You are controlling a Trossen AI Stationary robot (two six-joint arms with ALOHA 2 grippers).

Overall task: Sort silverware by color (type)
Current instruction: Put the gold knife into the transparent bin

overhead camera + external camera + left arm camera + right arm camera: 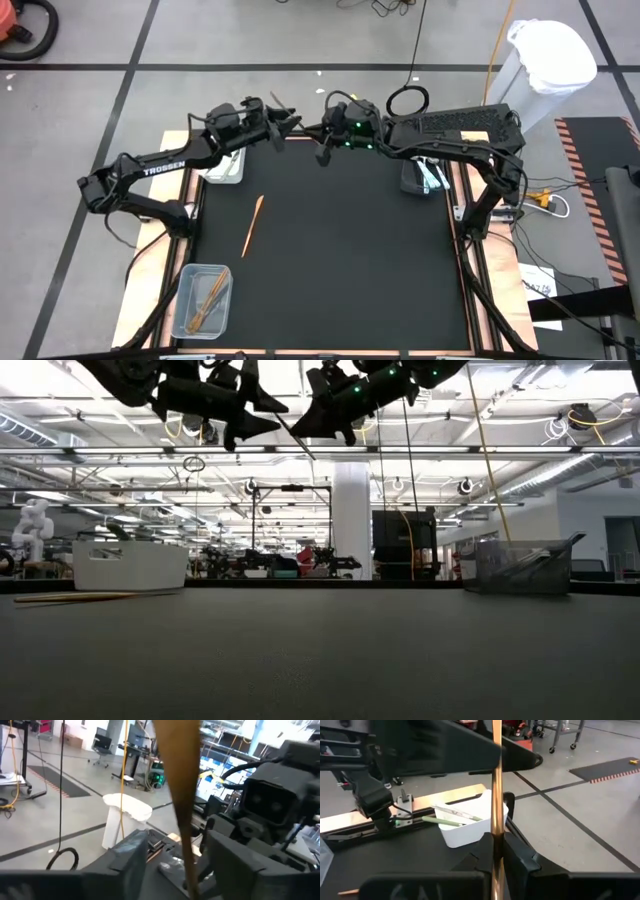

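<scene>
Both grippers meet high above the table's far edge. A thin orange utensil point(298, 436) point(182, 810) point(496, 795) runs between them. My right gripper point(318, 132) point(496, 851) is shut on it. My left gripper point(297, 128) point(177, 865) is open, with a finger on either side of the same utensil and a gap showing. A second orange utensil point(253, 225) point(75, 597) lies flat on the mat's left half. More orange ones lie in the clear bin point(203, 298). My right gripper pinches the orange utensil's shaft point(496, 837) between its two fingers, coming level from the table's right. The fingers lie across the shaft. The utensil is lifted clear, high above the mat, and slants with its free part reaching between the left gripper's fingers.
A white bin point(222, 168) point(130, 565) at the mat's far left holds pale-green-handled knives point(447, 821). A dark bin point(424, 176) point(520, 567) at the far right holds light-blue-handled pieces. The black mat point(340, 260) is bare in its middle and right.
</scene>
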